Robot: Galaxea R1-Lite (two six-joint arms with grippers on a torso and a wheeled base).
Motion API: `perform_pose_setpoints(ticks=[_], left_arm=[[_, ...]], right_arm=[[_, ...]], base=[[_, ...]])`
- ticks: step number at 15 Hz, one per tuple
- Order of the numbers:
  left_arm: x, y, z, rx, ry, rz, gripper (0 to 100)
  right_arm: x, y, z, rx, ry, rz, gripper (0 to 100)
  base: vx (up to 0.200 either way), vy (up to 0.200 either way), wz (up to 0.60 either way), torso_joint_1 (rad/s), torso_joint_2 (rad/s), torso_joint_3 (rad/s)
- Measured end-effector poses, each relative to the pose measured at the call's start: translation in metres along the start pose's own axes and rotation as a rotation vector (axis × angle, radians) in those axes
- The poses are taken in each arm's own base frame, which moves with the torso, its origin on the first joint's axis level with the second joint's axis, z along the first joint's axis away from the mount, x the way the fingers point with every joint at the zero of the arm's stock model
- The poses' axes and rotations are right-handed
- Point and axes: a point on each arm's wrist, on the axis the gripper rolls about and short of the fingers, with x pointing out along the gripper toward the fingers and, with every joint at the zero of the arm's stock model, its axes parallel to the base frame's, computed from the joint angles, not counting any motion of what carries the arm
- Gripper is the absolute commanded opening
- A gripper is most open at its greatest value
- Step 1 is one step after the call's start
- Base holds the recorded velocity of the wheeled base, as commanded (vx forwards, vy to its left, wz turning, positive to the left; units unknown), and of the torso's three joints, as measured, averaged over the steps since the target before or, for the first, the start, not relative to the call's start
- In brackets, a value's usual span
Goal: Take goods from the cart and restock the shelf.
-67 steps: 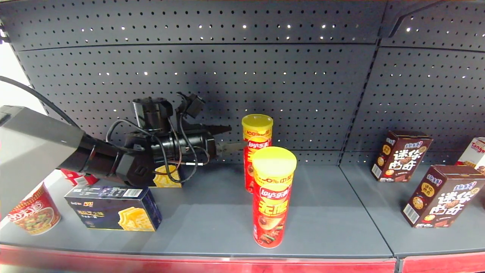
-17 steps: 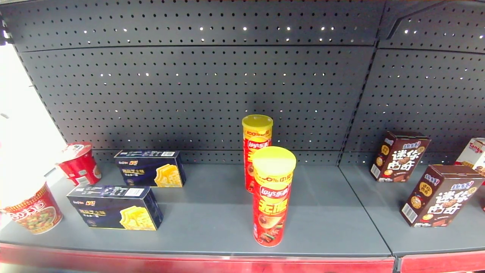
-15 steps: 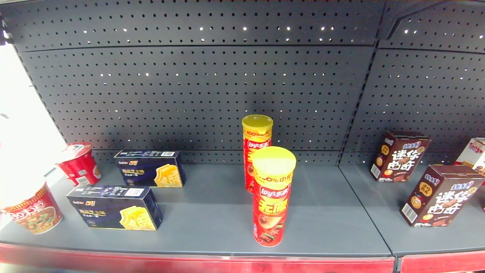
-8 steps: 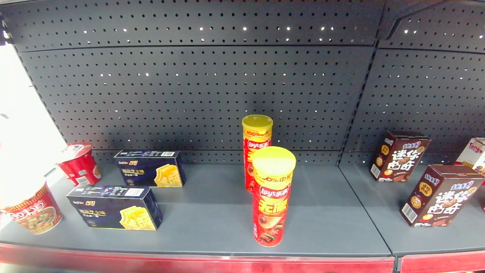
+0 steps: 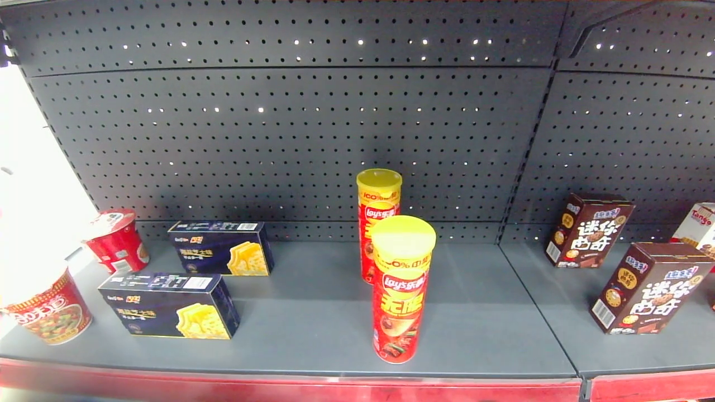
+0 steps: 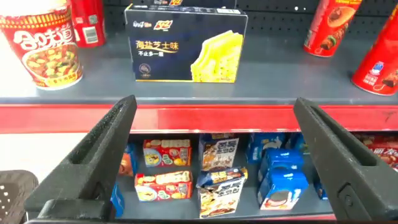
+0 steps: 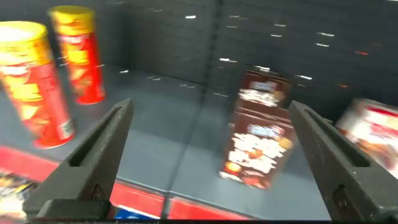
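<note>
Our left gripper [image 6: 214, 106] stands wide open, its fingers [image 6: 93, 162] spread far apart and pointing at the red front edge of the shelf [image 6: 205, 117]. Straight ahead, in line with the gap between the fingers, the near blue box [image 6: 186, 43] stands on the shelf close to that edge. To the gripper's left of that box is the near cup [image 6: 40, 43], with the far cup [image 6: 87, 18] behind it. To the right, well apart from the box, stand the front can [image 6: 379, 56] and the back can [image 6: 333, 28]. Ahead and lower than the gripper, under the shelf, small packs [image 6: 165, 185] stand in a row.

Our right gripper [image 7: 211, 106] is wide open as well and faces the shelf from in front. The near brown box [image 7: 255, 149] stands upright ahead of it, in line with the gap between its fingers. The two cans stand farther to its left, well apart from the box, and a pale box [image 7: 373, 134] is off to its right.

In the head view we see the goods in pairs. The back can stands right behind the front can, both upright with yellow lids. The far blue box [image 5: 223, 248] sits behind the near one, and the far brown box [image 5: 589, 230] behind and left of the near one. All rest on the grey shelf before the pegboard [image 5: 290, 139].
</note>
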Motion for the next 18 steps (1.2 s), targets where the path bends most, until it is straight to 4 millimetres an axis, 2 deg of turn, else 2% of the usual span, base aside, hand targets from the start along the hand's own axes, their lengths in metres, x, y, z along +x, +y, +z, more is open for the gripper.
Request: perform_pose_setpoints(ticks=[3, 6, 8, 9, 11, 18], left_arm=[[0.0, 0.0, 0.0, -0.024, -0.004, -0.01, 100], [0.0, -0.002, -0.001, 0.022, 0.01, -0.096, 100], [0.0, -0.002, -0.001, 0.04, 0.011, -0.083, 100], [0.0, 0.0, 0.0, 0.041, 0.005, -0.023, 100], [0.0, 0.004, -0.002, 0.045, -0.001, 0.164, 100], [0.001, 0.005, -0.007, 0.048, 0.015, 0.182, 100]], right_arm=[[0.02, -0.002, 0.01, 0.004, 0.029, 0.04, 100], [0.036, 0.001, 0.02, 0.01, 0.03, 0.139, 100], [0.048, 0.005, 0.024, 0.012, 0.027, 0.196, 100], [0.056, 0.008, 0.024, 0.013, 0.024, 0.218, 100], [0.069, 0.011, 0.023, 0.013, 0.038, 0.233, 100], [0.094, 0.026, 0.004, 0.013, 0.157, 0.24, 100]], base=[[0.0, 0.0, 0.0, 0.0, 0.0, 0.0], [0.0, 0.0, 0.0, 0.0, 0.0, 0.0], [0.0, 0.0, 0.0, 0.0, 0.0, 0.0], [0.0, 0.0, 0.0, 0.0, 0.0, 0.0], [0.0, 0.0, 0.0, 0.0, 0.0, 0.0], [0.0, 0.0, 0.0, 0.0, 0.0, 0.0]])
